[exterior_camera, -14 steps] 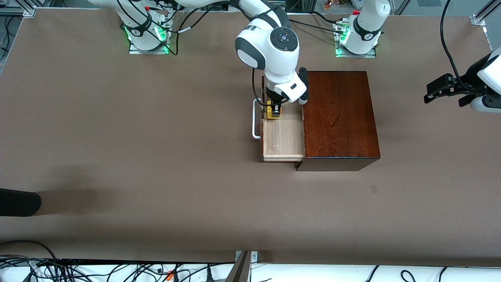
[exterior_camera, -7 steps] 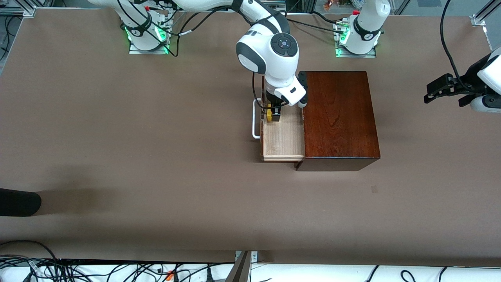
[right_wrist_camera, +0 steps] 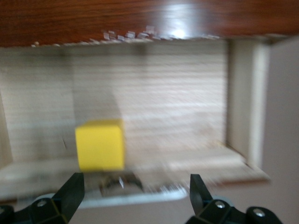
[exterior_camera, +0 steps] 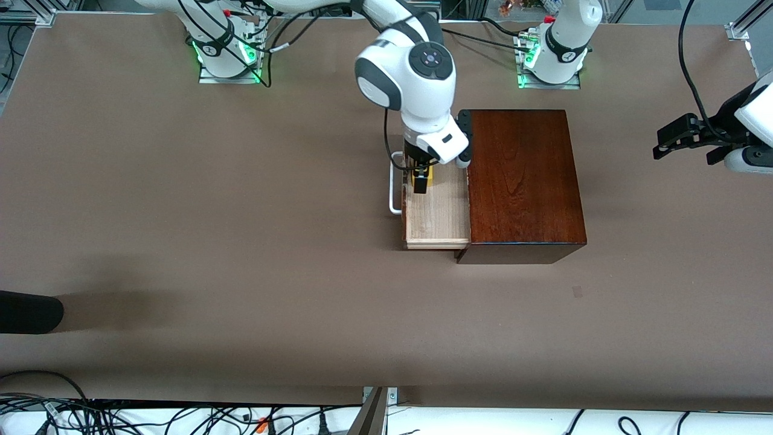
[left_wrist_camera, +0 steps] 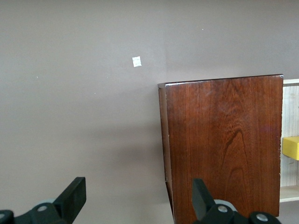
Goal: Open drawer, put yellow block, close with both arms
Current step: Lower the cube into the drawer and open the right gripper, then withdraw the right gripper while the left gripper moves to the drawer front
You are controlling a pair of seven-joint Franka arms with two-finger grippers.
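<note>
The brown worktop (exterior_camera: 181, 241) carries one landmark for you, the glossy dark mahogany box (exterior_camera: 522, 181), so place everything by it. Going across the front view from the right arm's end, you first meet the drawer (exterior_camera: 438, 211), pulled out of the box toward the right arm's end of the worktop, its pale tray exposed and its white handle (exterior_camera: 394, 184) at the outer end. The right claw (exterior_camera: 421, 175) hangs over the part of the tray farthest from the front camera, and your right wrist view shows its fingers spread wide with nothing between them. The yellow block (right_wrist_camera: 100, 144) rests on the tray floor below them, in the tray's outer part toward the drawer front and away from the box's mouth. Past the box, out at the left arm's end of the worktop, the left claw (exterior_camera: 685, 142) waits in the air, its fingers apart and empty in its own wrist view. So judge the placing step as just done: the block is in and released, and the drawer is not yet shut. Your next move calls for lifting the right claw straight up clear of the tray walls, then bringing the right arm to the drawer front and pushing while the left arm holds the box's opposite side so the tray slides in without skewing.
</note>
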